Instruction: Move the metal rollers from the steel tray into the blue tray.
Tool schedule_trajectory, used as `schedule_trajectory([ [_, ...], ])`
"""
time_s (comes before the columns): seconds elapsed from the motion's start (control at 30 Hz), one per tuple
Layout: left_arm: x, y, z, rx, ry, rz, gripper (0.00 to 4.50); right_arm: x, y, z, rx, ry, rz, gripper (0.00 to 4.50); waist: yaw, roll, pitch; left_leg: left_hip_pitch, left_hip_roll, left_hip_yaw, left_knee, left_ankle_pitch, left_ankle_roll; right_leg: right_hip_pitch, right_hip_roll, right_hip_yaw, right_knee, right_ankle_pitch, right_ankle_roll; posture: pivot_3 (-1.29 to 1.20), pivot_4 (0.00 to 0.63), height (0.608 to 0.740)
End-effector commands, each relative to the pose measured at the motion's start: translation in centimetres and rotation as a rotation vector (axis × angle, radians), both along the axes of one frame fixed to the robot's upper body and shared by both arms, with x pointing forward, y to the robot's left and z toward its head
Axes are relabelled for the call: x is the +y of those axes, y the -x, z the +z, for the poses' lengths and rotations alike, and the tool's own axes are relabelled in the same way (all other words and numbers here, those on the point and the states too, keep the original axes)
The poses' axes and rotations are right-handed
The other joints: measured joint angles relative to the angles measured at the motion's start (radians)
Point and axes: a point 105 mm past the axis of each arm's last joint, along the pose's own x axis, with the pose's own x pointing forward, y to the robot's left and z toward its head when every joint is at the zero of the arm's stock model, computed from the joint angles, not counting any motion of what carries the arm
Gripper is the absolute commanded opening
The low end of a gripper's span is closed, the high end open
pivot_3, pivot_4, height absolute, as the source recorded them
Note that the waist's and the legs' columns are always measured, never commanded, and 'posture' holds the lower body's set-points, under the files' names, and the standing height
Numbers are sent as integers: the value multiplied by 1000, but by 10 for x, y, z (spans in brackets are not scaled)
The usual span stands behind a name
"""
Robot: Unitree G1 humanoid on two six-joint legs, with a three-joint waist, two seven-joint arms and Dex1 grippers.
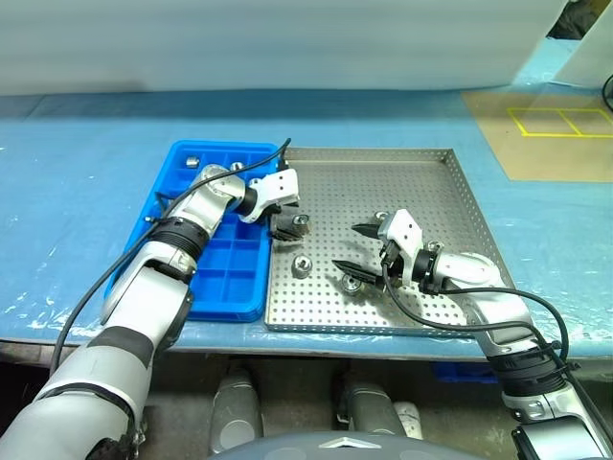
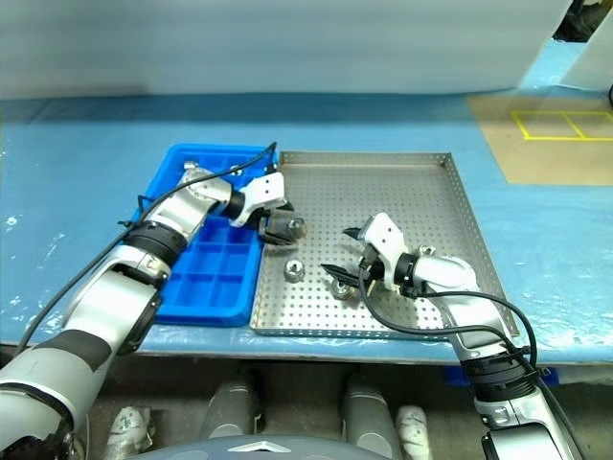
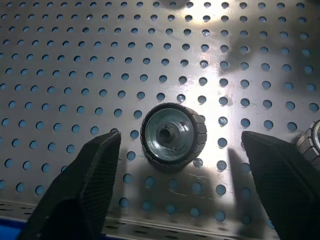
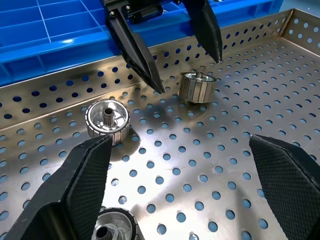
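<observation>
Roller (image 3: 172, 136) between my left fingers (image 3: 82, 187), spread, not touching it, near steel tray's (image 1: 460, 192) left rim. My right fingers (image 4: 85, 185) wide open, empty, above two more rollers (image 4: 107, 120).

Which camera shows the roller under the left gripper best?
The left wrist view: the roller lies between the open left gripper fingers, its central hole facing the camera. The right wrist view shows its ribbed side; the eye views show it small, on the steel tray.
</observation>
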Motion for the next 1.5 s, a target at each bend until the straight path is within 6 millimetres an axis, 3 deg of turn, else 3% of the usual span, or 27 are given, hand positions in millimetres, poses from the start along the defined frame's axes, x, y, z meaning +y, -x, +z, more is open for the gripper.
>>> schedule_trajectory([
  [0.03, -5, 4, -10, 23, -3, -15, 2905, -1, 1, 15, -56, -20, 1, 4500, 2, 0, 0, 1, 0, 0, 0, 0, 0, 1, 0, 0, -1, 0, 0, -198, 150, 740],
  [0.3, -10, 12, -20, 66, 26, -36, 65, -2, 1, 13, -59, -16, -8, 4500, 5, 0, 0, 1, -1, 0, 0, -1, 2, 3, -2, -1, -2, 0, 0, -204, 150, 740],
  [0.43, -13, 13, -17, 74, 53, -41, 23, -2, 1, 12, -61, -12, -10, 4500, 5, 1, 0, 1, -1, 0, 0, -1, 2, 4, -2, -1, -2, 0, 0, -206, 150, 740],
  [0.57, -16, 13, -9, 64, 83, -45, 915, -1, 1, 12, -64, -9, -8, 4500, 6, 1, 0, 1, -1, 0, 0, -1, 2, 4, -2, -1, -2, 0, 0, -206, 150, 740],
  [0.83, -27, 7, 4, 1, 103, -34, 3647, -1, 1, 9, -62, 0, -9, 4500, 19, 1, 0, 1, -4, 0, 0, -2, 3, 4, -5, -1, -2, 0, 0, -206, 150, 740],
  [1.27, -47, -8, 17, -76, 91, 4, 3647, -1, 1, 9, -60, 0, -9, 4500, 32, 0, 0, -2, -16, 0, 0, -3, 10, 4, -18, -1, -3, -1, 1, -214, 150, 740],
  [1.5, -59, -15, 42, -87, 156, 20, 3647, -2, 3, 8, -57, -1, -16, 4500, 21, -1, 1, -6, -17, -1, 1, -4, 13, 2, -18, -3, -5, -2, 3, -228, 150, 740],
])
